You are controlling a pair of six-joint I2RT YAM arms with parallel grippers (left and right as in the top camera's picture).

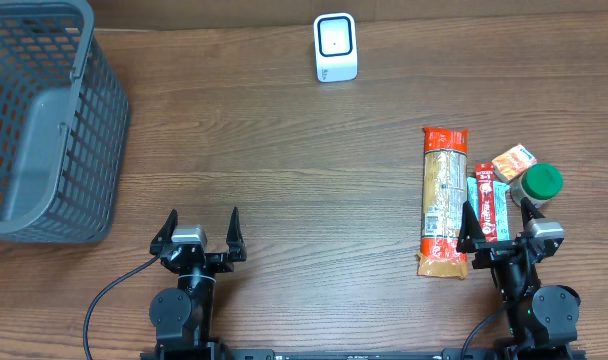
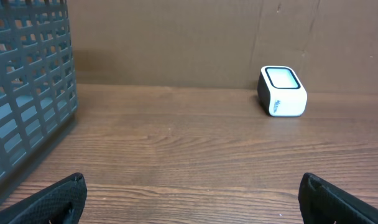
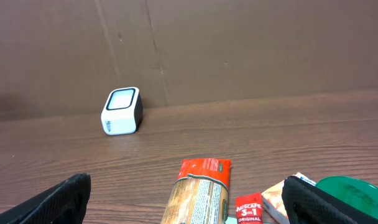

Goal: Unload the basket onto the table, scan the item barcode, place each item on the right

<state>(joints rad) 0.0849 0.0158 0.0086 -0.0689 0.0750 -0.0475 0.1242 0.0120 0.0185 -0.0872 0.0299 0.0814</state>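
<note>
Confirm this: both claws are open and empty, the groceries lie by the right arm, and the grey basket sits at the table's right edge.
Wrong on one point: the grey basket sits at the table's left edge, as the overhead view shows. The rest stands.

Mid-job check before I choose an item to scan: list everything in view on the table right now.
basket: one, grey, far left corner
barcode scanner: one, white, far edge, centre
long packet: one, orange and red, right side, lying flat
sachet: one, red, just right of the long packet
teal pack: one, teal, mostly hidden under the sachet
small box: one, orange, right of the sachet
jar: one, green lid, far right
table: one, brown wood
left claw: one, black, open, empty, near edge
right claw: one, black, open, empty, by the items
</note>
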